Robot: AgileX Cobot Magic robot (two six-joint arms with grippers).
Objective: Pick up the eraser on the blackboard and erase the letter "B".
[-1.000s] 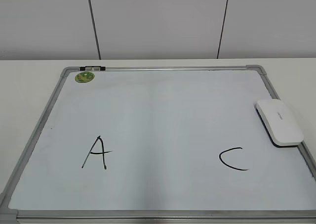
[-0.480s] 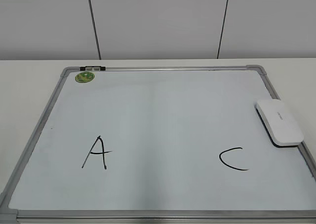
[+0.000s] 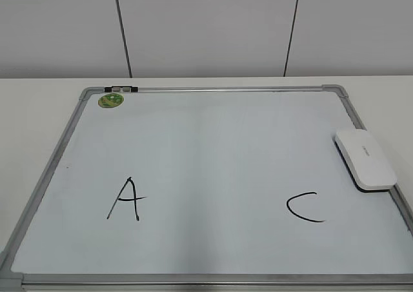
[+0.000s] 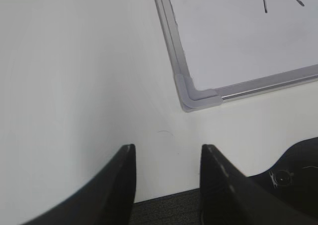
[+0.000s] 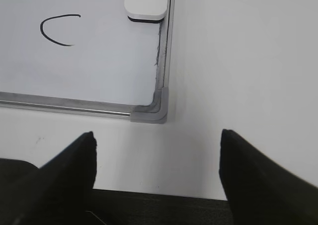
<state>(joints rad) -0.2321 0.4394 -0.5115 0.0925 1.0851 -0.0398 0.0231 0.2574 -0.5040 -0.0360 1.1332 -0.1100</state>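
One smooth, rigid, probably light eraser lies at the whiteboard's right edge above the "C", best pinched across its narrow sides, while both empty grippers, left and right, stand apart.

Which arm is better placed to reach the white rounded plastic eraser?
Right. The white rounded plastic eraser lies by the whiteboard's right edge, ahead of the open right gripper; the left gripper faces the opposite corner.

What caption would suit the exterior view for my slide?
Whiteboard showing only "A" and "C", with the white eraser resting at its right edge.
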